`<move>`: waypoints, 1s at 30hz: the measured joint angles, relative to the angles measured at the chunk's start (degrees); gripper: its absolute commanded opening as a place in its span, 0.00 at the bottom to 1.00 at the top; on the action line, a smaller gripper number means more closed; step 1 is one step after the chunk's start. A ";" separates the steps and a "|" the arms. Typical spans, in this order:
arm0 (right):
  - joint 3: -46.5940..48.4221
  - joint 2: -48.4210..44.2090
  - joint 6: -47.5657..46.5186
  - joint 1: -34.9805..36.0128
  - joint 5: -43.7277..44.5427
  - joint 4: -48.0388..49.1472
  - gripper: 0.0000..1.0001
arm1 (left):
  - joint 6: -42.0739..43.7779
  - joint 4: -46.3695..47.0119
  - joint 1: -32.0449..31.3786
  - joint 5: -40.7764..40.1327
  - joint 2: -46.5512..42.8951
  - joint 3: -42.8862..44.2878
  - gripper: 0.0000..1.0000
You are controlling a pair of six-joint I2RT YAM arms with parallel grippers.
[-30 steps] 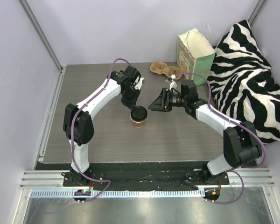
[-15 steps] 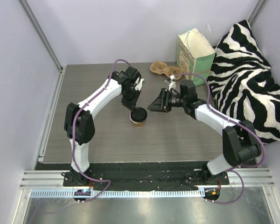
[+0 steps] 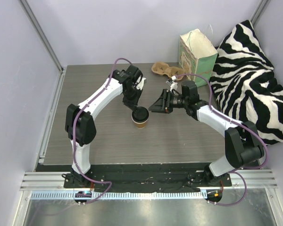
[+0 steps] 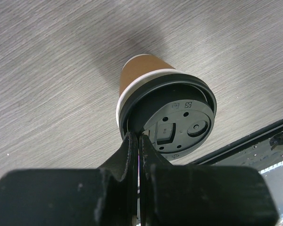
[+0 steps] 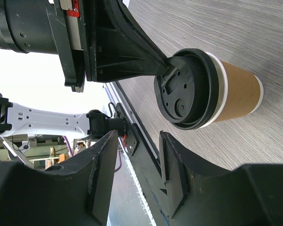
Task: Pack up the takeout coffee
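The takeout coffee (image 3: 140, 118), a tan paper cup with a white rim and black lid, stands upright mid-table. My left gripper (image 3: 135, 108) comes down on it from behind, shut, its fingertips (image 4: 131, 141) set against the back-left rim of the lid (image 4: 179, 125); I see nothing pinched between them. My right gripper (image 3: 152, 107) hovers just right of the cup, lying sideways and open, with the cup (image 5: 217, 89) ahead of its jaws and outside them. In the right wrist view the left gripper's fingertips (image 5: 166, 62) touch the lid's edge.
A mint-green paper bag (image 3: 196, 50) stands upright at the back right of the table. The brown pulp carrier (image 3: 165, 70) lies just left of it. A zebra-striped cushion (image 3: 250, 80) fills the right side, past the table edge.
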 measured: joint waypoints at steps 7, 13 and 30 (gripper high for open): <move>0.00 0.00 0.07 0.04 0.00 0.20 0.47 | 0.00 -0.20 0.00 -0.07 0.09 -0.15 0.00; 0.00 0.48 0.07 0.15 -0.04 0.46 0.44 | 0.04 -0.22 0.00 -0.46 0.50 -0.15 0.00; 0.00 2.12 1.79 1.81 -0.07 3.50 0.35 | 0.17 -0.15 0.04 -0.87 1.46 -1.09 0.00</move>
